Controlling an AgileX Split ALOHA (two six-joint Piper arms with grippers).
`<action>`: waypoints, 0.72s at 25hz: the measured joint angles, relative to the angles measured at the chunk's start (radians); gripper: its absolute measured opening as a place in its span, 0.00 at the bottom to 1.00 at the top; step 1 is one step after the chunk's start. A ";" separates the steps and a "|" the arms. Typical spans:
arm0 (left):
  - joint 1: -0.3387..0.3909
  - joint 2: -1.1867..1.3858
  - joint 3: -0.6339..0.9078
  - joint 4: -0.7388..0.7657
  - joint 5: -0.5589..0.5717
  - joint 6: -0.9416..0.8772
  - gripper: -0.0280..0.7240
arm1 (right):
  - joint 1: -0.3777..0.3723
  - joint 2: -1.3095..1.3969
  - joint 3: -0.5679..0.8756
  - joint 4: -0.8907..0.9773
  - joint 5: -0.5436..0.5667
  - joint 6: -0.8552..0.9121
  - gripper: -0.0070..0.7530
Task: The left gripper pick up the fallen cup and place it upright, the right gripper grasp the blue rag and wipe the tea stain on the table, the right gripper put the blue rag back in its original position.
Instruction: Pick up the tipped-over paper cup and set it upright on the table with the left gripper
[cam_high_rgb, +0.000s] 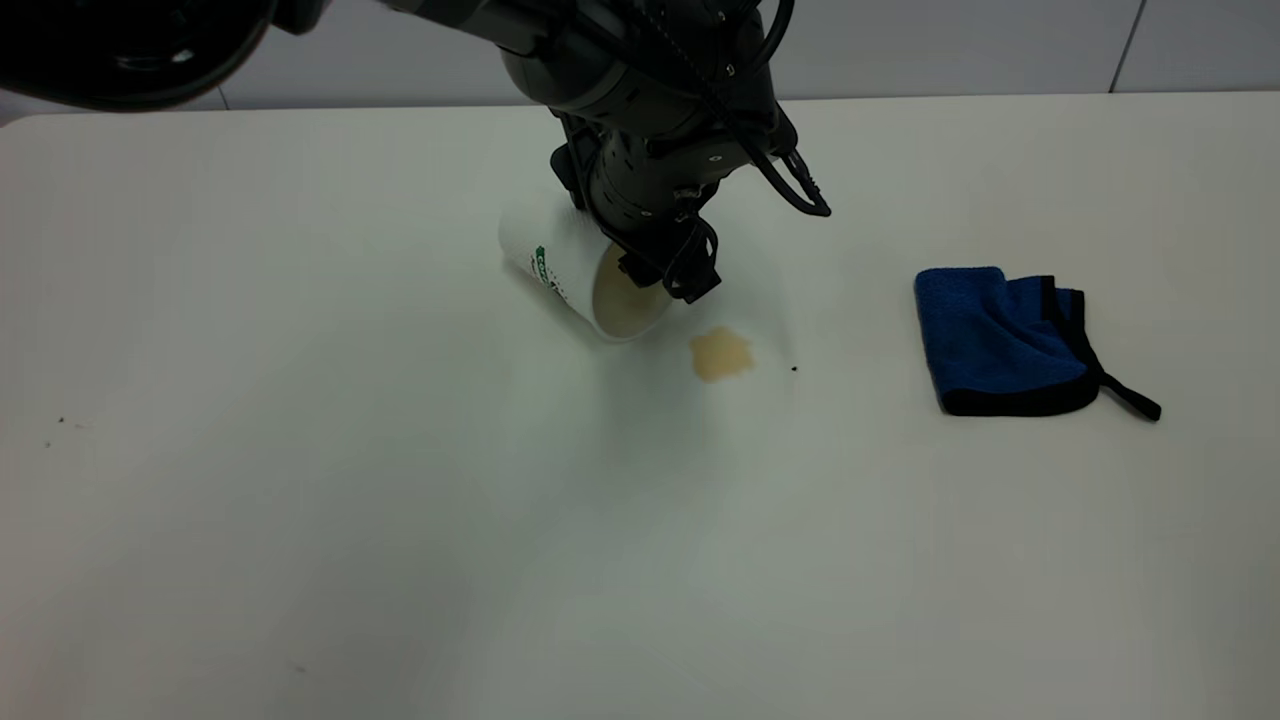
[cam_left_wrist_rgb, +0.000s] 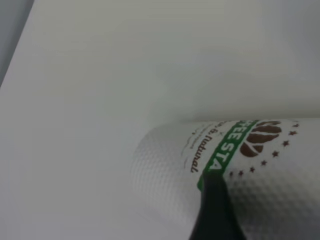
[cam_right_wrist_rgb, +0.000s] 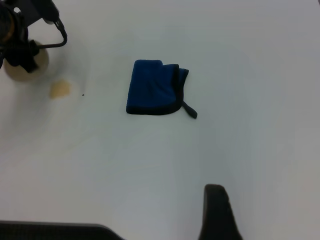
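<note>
The fallen cup (cam_high_rgb: 575, 272) (cam_left_wrist_rgb: 260, 165), white with a green logo band, lies tilted at the table's middle with its stained mouth facing the front right. My left gripper (cam_high_rgb: 668, 272) (cam_left_wrist_rgb: 272, 200) is closing on it near the rim, with one black finger (cam_left_wrist_rgb: 214, 210) over the outer wall. The tea stain (cam_high_rgb: 720, 353) (cam_right_wrist_rgb: 59, 89) is a light-brown blotch just in front of the mouth. The blue rag (cam_high_rgb: 1000, 340) (cam_right_wrist_rgb: 154, 88) lies folded to the right, untouched. My right gripper (cam_right_wrist_rgb: 262, 215) hovers open well short of the rag, showing a single finger (cam_right_wrist_rgb: 218, 212).
The white table (cam_high_rgb: 300, 450) stretches wide on all sides. A tiny black speck (cam_high_rgb: 795, 368) sits right of the stain, and a few specks (cam_high_rgb: 60, 422) lie far left. The left arm's cables (cam_high_rgb: 790, 180) loop out above the stain.
</note>
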 joint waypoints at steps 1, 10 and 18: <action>0.000 0.000 0.000 0.012 0.003 -0.013 0.75 | 0.000 0.000 0.000 0.000 0.000 0.000 0.71; 0.000 -0.009 -0.005 0.092 0.120 -0.007 0.15 | 0.000 0.000 0.000 0.000 0.000 0.000 0.71; 0.055 -0.176 -0.005 -0.219 0.119 0.200 0.05 | 0.000 0.000 0.000 0.000 0.000 0.000 0.71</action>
